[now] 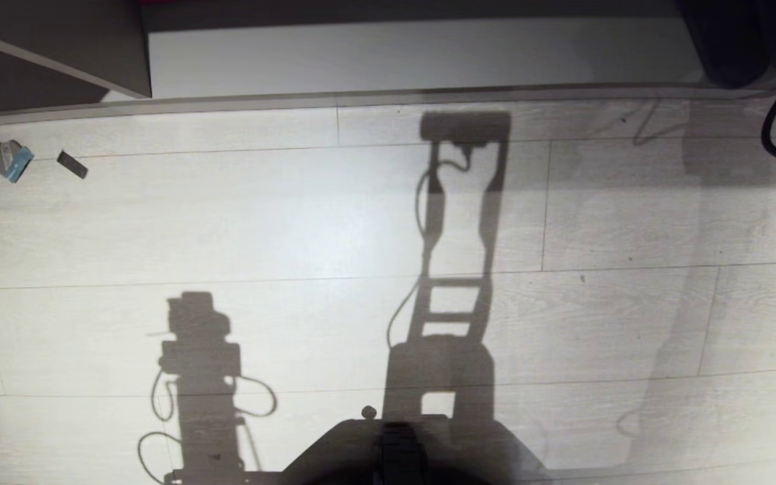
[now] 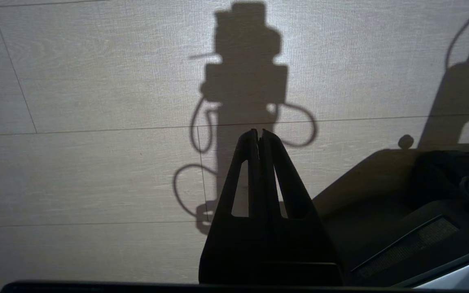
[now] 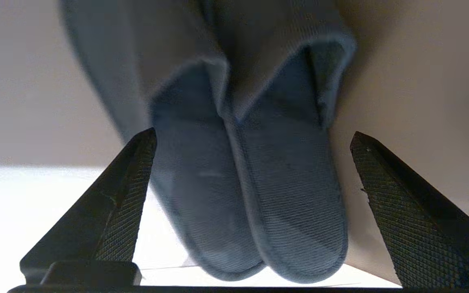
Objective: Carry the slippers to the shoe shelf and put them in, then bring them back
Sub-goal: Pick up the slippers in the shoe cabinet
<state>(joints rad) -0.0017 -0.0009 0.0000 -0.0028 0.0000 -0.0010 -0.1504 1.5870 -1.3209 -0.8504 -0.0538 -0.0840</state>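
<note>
Floor (image 1: pixel 226 222): pale wood-look planks fill the head view, crossed by my own shadows. Only part of my right arm shows there, at the top right corner.

Far edge: a pale flat board (image 1: pixel 415 57) behind a thin dark strip, and a beige panel corner (image 1: pixel 58 47) at far left. Likely the shoe shelf, but too little shows to be sure.

The slippers (image 3: pixel 255 183): grey-blue pair, side by side and touching, seen only from my right wrist. They lie on a pale surface (image 3: pixel 35 211) with a beige wall (image 3: pixel 421 81) rising behind them. I take this for the inside of the shelf.

Right gripper (image 3: pixel 253 136): fingers spread wide, one on each side of the pair. One fingertip (image 3: pixel 145 142) overlaps the edge of the nearer slipper, touching or not I cannot tell; the other stands clear. Nothing is pinched.

Left gripper (image 2: pixel 259 132): fingers pressed together, empty, hanging over bare floor beside my base (image 2: pixel 421 195).

Progress, as I judge it: carrying and placing look done, with the pair set down and let go. Fetching them back remains.

Hard to make out: slipper toes run out of view, blurred. Two small scraps (image 1: pixel 11 160) on the floor at far left, unidentifiable. A dark cable (image 1: pixel 775 128) loops at far right, cut off by the edge.
</note>
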